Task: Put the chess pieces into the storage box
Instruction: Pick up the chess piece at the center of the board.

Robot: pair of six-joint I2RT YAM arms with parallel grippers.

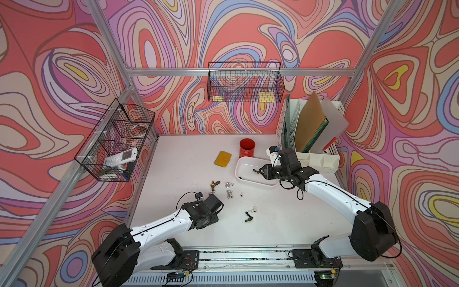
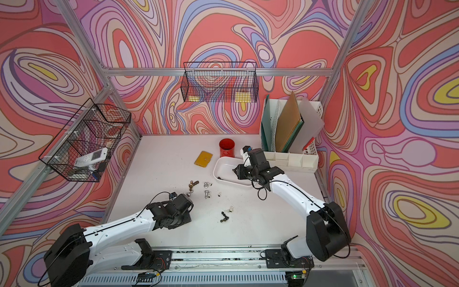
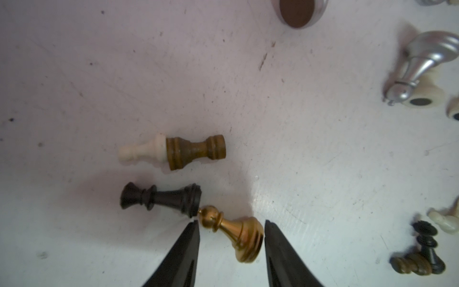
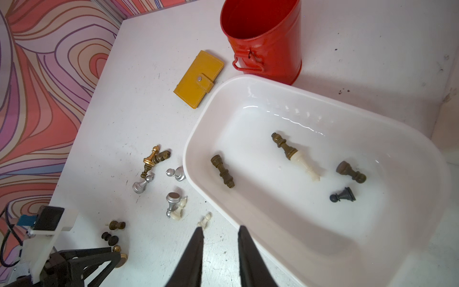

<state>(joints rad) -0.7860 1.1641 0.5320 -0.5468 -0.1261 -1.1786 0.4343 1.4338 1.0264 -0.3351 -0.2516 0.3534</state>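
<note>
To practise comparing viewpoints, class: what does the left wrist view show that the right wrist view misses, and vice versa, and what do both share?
Left wrist only: a clear look at the gold pawn lying between the left gripper's open jaws. Right wrist only: the storage box holding five pieces, the red cup, the yellow wallet, the empty right gripper. Both: the white table, the brown piece, the black piece and a toppled silver piece.

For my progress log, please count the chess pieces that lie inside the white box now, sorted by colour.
Brown pieces: 3
Cream piece: 1
Black piece: 1
Total in the box: 5
</note>
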